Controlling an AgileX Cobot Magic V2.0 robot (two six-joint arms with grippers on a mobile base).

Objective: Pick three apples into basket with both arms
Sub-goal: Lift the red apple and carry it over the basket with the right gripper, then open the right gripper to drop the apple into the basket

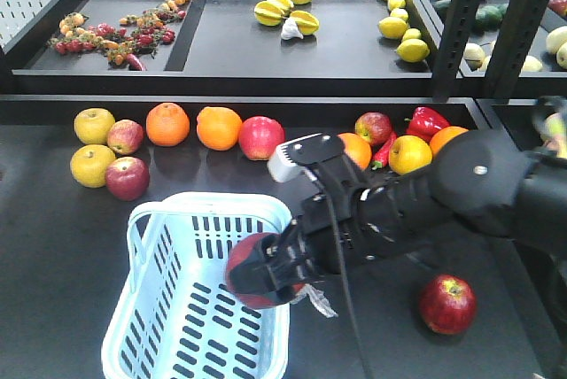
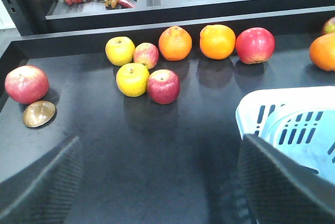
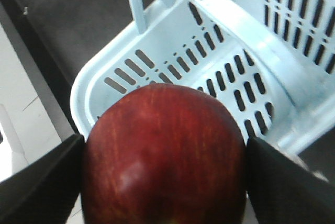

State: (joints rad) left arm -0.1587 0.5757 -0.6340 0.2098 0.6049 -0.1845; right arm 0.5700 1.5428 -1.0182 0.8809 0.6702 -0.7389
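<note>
My right gripper (image 1: 266, 274) (image 3: 164, 182) is shut on a dark red apple (image 1: 251, 270) (image 3: 165, 153), held over the right rim of the pale blue basket (image 1: 213, 204) (image 3: 183, 62). The basket's inside looks bare where it shows. Another apple (image 1: 447, 304) lies on the table to the right of the arm. More apples (image 1: 128, 178) (image 1: 261, 137) (image 1: 373, 127) sit in the fruit row. In the left wrist view my left gripper (image 2: 165, 182) hangs open above bare table, the basket (image 2: 293, 114) by its right finger. Apples (image 2: 163, 86) (image 2: 146, 55) lie ahead of it, and one apple (image 2: 26, 84) at far left.
Oranges (image 1: 167, 124) (image 1: 219, 127) and yellow fruits (image 1: 94, 125) (image 1: 92, 165) share the row with a red pepper (image 1: 427, 120). A raised shelf (image 1: 266, 78) with small fruit stands behind. A brass-coloured disc (image 2: 38, 113) lies by the far-left apple. Dark shelf posts (image 1: 461, 25) rise at right.
</note>
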